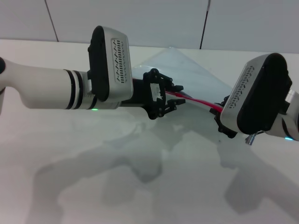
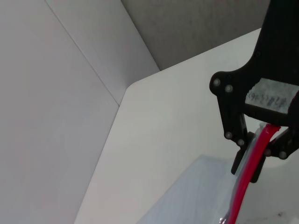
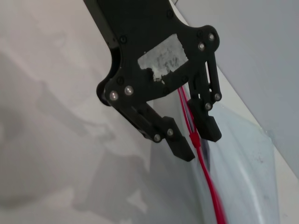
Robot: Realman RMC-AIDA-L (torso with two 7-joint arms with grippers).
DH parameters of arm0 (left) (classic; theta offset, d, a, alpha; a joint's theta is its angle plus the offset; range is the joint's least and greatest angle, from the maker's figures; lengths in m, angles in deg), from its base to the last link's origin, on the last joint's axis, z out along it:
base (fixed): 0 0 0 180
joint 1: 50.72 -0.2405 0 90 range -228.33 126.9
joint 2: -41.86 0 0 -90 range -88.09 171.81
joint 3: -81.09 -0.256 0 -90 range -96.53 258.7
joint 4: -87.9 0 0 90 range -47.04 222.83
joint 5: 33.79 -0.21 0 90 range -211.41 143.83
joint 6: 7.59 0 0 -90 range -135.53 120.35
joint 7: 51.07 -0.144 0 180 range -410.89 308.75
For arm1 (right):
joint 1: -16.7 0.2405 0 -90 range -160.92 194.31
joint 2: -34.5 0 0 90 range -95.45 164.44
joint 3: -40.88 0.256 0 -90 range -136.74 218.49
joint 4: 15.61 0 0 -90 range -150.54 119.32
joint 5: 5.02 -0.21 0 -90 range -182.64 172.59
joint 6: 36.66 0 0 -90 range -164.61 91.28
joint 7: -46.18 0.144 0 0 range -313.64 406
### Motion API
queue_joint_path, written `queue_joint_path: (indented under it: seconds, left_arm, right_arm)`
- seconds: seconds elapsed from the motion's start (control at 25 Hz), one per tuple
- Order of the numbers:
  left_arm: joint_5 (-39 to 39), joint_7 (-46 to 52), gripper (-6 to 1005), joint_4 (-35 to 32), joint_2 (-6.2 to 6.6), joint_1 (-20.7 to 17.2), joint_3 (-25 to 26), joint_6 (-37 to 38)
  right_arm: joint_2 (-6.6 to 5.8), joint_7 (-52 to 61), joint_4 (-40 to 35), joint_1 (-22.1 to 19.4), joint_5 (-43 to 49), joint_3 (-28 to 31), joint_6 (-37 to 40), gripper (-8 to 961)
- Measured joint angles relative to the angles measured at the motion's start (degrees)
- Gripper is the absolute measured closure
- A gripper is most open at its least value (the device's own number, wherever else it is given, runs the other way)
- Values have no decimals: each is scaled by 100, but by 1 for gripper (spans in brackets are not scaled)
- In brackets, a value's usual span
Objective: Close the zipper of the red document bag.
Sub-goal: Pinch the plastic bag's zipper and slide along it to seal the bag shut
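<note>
The red document bag (image 1: 187, 70) is a pale translucent pouch held up off the table between my two arms. Its zipper (image 1: 202, 102) is a thin red strip along the near edge. My left gripper (image 1: 175, 97) is partly open around that strip, and the left wrist view shows the zipper (image 2: 243, 191) between the fingers (image 2: 243, 161). My right gripper (image 1: 224, 120) is farther right along the strip, mostly hidden behind its wrist housing. In the right wrist view its fingers (image 3: 183, 148) stand apart, with the zipper (image 3: 210, 191) and a small red slider (image 3: 193, 138) between them.
A white table (image 1: 140, 186) lies below, with both arms' shadows on it. Grey wall panels (image 1: 140, 18) rise behind the table's far edge, and a rounded table corner (image 2: 135, 88) meets the wall.
</note>
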Motion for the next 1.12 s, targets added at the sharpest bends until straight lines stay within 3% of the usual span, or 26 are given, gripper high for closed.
queue_joint_path:
  seconds: [0.28,0.52,1.12]
  left_arm:
    - [0,10,718,0,0,4,-60,22]
    - [0,11,841,2,-1,5,-62,42]
    - [0,5,919,12,-18,-11,-80,145]
  right_arm:
    - [0,0,-2,0,0,0,1,810]
    - [0,0,-2,7,0,0,1,805]
    - [0,0,-2,16,0,-16,-2,792]
